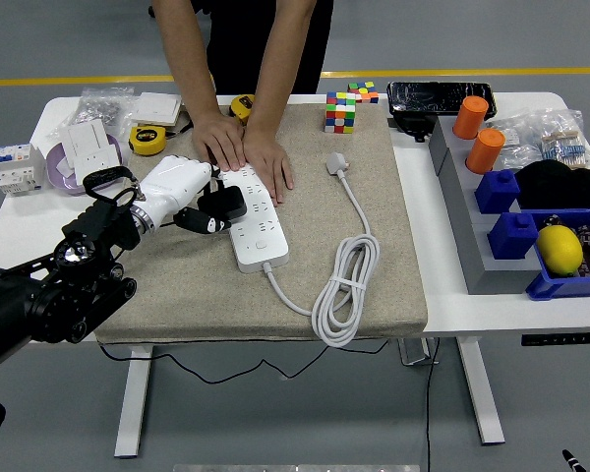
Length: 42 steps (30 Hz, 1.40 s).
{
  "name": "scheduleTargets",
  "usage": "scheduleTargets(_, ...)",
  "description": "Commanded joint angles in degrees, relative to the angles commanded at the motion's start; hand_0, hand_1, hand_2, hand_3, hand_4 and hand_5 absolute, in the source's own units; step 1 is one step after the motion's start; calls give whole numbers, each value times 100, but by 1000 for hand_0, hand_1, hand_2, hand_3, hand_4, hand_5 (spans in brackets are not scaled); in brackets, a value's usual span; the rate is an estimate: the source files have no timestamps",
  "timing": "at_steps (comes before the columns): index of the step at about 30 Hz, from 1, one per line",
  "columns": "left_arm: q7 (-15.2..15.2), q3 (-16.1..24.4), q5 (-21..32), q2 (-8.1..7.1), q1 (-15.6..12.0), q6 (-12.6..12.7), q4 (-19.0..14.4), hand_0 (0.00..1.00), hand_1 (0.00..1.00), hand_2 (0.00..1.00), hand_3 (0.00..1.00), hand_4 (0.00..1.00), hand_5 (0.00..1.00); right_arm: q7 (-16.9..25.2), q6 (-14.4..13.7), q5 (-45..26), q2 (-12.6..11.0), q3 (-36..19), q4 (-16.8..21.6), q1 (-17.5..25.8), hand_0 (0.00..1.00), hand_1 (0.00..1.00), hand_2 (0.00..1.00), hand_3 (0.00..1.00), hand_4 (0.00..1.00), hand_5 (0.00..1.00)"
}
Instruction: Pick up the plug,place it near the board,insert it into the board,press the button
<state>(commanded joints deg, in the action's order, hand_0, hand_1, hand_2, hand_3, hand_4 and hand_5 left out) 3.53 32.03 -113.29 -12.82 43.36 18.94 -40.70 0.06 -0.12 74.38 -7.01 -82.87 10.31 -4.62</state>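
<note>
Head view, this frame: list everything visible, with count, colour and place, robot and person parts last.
Power strip: 1, white, on the mat, left of centre.
Plug: 1, black, at the strip's left edge, in the left hand.
Strip's cable: 1, white, coiled to the strip's right, its own plug lying free.
Mat: 1, beige, covering the table's middle.
Table: 1, white.
Puzzle cubes: 2, multicoloured, mat's far edge.
Tape measures: 2, yellow, far left.
Orange cylinders: 2, right, on the grey rack.
Blue bins: several, right edge.
Lemon-like fruit: 1, yellow, in a blue bin.
Left hand: 1, white, black arm, gripping the plug.
Person's hands: 2, pressing the strip's far end.
</note>
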Motion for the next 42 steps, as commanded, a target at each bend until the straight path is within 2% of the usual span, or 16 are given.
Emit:
scheduleTargets(12,-16,-114,-123,-40,62,-40,47,617,539,431,487,509,2,10,0,-32,-8,17,0,-20,928,850,797,799,998,998)
scheduleTargets(38,-54,-399,-192,-20,151,-158,114,620,540,430,491,512,2,4,6,-16,-33,22,0,-24,929,850,797,800,998,998)
scheduleTargets(39,-53,-401,-196,-18,151,-164,112,628,545,448,523,529,2,4,6,-14,-33,19,0,-22,929,850,797,800,998,998)
scheduleTargets(42,-51,-403,-216,-18,151,-176,111,628,545,448,523,529,2,3,8,-11,-32,20,0,-17,929,850,797,800,998,998)
